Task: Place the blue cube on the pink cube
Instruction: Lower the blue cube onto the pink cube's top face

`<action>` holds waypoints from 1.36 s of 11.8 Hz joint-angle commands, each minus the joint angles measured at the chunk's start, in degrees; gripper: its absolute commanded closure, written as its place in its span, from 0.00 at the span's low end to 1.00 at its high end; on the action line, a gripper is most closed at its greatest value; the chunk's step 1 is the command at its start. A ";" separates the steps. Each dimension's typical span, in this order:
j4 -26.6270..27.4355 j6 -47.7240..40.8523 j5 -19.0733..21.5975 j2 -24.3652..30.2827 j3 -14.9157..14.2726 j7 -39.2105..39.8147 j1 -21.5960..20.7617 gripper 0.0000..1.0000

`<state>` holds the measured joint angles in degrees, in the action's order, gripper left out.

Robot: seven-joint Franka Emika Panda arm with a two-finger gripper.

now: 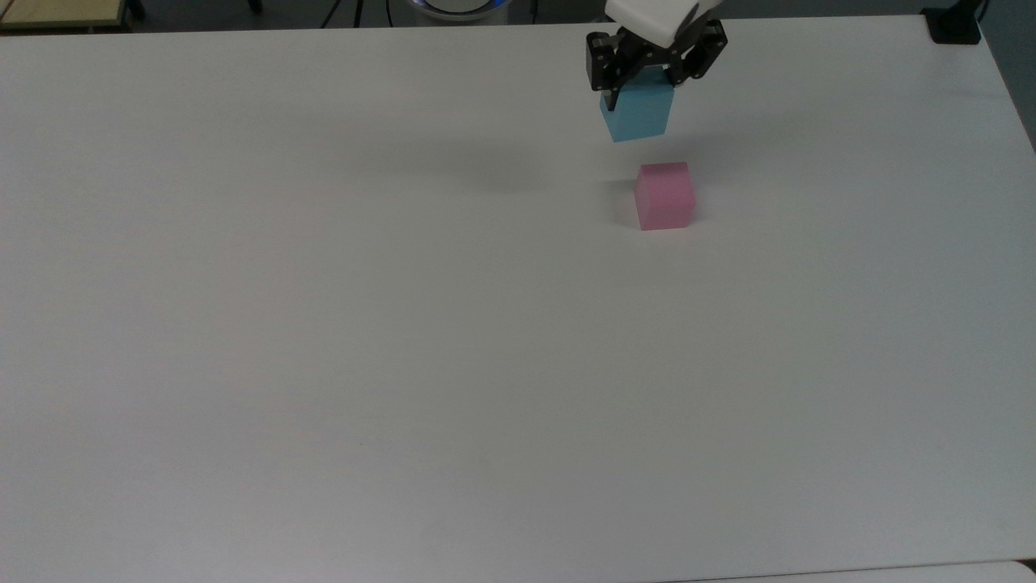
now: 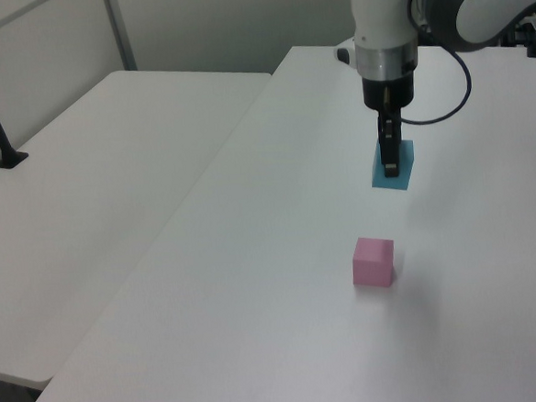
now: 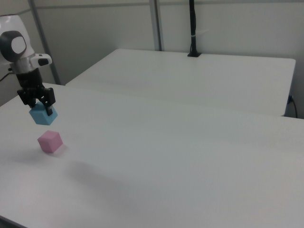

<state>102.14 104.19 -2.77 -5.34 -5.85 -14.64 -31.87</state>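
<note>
We count two cubes and one gripper [image 1: 639, 97]: its two fingers are clamped on the single blue cube [image 1: 639, 117], which hangs in the air clear of the white table [image 1: 405, 324]. The one pink cube [image 1: 664, 196] sits on that table, near the blue cube but not touching it. In the right view the blue cube [image 3: 43, 115] seems to hang just above the pink cube [image 3: 50, 141], though we cannot tell whether they line up.

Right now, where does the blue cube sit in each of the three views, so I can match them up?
Top view: blue cube near the top edge, right of centre, held in the gripper.
Left view: upper right, up and right of the pink cube.
Right view: far left, up and left of the pink cube.
Shared landmark: the pink cube.
</note>
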 commanded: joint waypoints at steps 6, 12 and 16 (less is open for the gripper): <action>-2.12 5.57 1.28 -7.66 -1.09 -7.32 -4.16 0.81; -3.44 7.87 1.54 -12.85 -1.09 -9.79 -5.13 0.80; -3.35 9.72 2.16 -14.96 -1.09 -9.79 -5.13 0.11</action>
<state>99.61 112.57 -2.20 -18.35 -5.94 -23.85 -36.13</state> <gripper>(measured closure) 0.405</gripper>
